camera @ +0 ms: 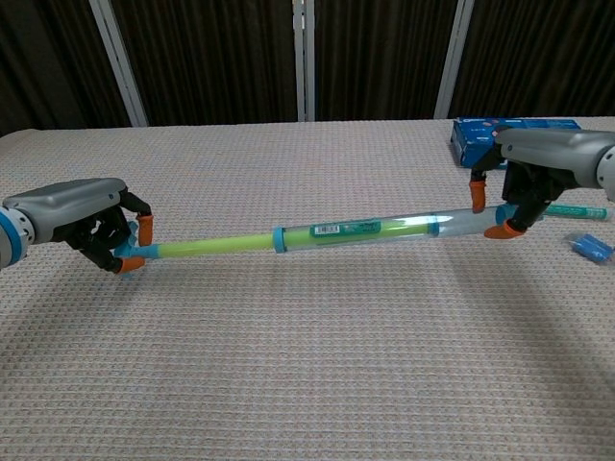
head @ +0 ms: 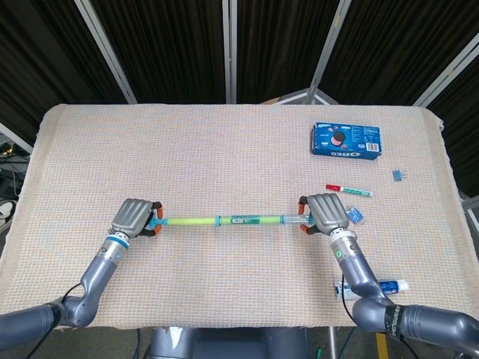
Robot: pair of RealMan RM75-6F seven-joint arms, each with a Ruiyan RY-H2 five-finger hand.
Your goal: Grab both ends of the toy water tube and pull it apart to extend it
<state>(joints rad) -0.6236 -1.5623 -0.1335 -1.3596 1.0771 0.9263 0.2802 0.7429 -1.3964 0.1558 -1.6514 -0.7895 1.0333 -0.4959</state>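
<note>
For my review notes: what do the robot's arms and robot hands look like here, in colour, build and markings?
Both arms are rounded, glossy grey tubes. The left robot hand and right robot hand have boxy grey backs and dark fingers capped with orange fingertips. A blue ring circles the left wrist; a small green light glows on the right wrist. A thin black cable loops beside the left forearm.

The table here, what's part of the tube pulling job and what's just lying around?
In the job: toy water tube, left hand, right hand.

Lying about: Oreo box, red and green pen, small blue packet, blue clip, toothpaste tube.
</note>
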